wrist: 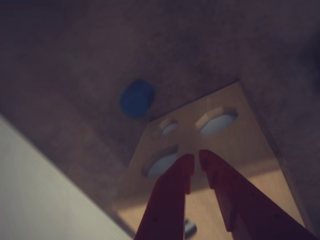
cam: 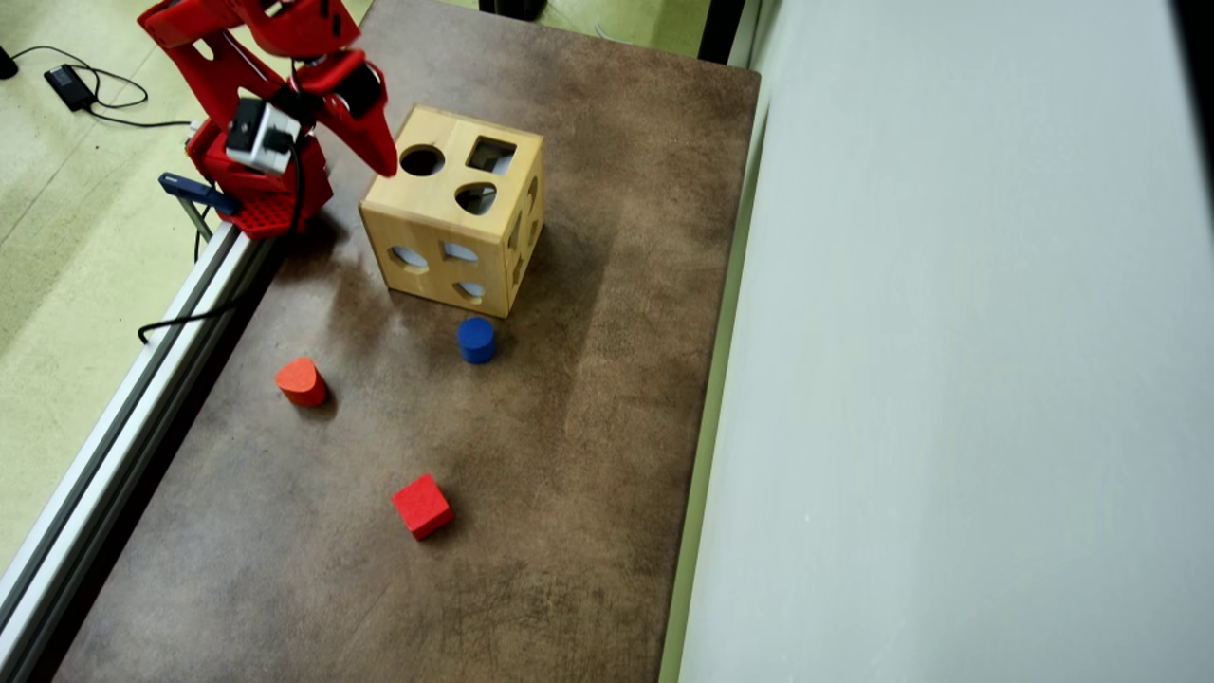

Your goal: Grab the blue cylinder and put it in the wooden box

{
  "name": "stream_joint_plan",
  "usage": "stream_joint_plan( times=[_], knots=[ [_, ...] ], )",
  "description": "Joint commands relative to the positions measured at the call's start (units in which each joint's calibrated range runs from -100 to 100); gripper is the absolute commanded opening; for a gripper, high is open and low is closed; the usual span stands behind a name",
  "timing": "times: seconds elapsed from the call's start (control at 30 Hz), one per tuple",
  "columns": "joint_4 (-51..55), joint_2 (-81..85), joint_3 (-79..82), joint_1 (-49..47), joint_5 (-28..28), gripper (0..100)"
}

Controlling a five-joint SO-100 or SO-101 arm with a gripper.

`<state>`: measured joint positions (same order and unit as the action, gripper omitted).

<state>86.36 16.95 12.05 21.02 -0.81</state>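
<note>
Look down from the overhead view and you see most of the brown table top (cam: 569, 474). The wooden box (cam: 455, 213) sits near the far left part of it, with a round hole, a square hole and a rounded hole in its top and more holes in its sides. The blue cylinder (cam: 476, 339) stands upright on the table just beside the box's near bottom edge, but not touching it. You also see a red rounded block (cam: 302, 381) off to the left and a red cube (cam: 422, 506) lower down, both well apart from the blue one. The red arm (cam: 256, 85) leans over from its base at the table's left edge, and its gripper (cam: 384, 159) hangs by the box's top left edge. From up here you cannot tell how the jaws stand. The wrist view helps you there: the gripper (wrist: 196, 161) has its two red fingers (wrist: 170, 200) close together with only a thin gap at the tips, and they hold nothing. That view is dark and blurry. It shows you the box's near side with its holes by the tips, and the blue cylinder (wrist: 136, 98) on the table past the box. It does not show you the red blocks. Only the overhead view shows you the room: a pale green floor (cam: 66, 237) with a black cable (cam: 95, 95) on the left, a silver rail (cam: 123, 417) along the table's left side, and a big pale grey surface (cam: 948, 379) on the right.
</note>
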Motion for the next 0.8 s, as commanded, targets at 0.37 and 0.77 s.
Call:
stream_joint_plan(
  times=[0.37,0.77],
  knots=[
    [-27.3,-25.7,-2.8,3.9,-0.4,3],
    [-37.6,-30.2,-2.8,-0.3,-1.6,3]
  ],
)
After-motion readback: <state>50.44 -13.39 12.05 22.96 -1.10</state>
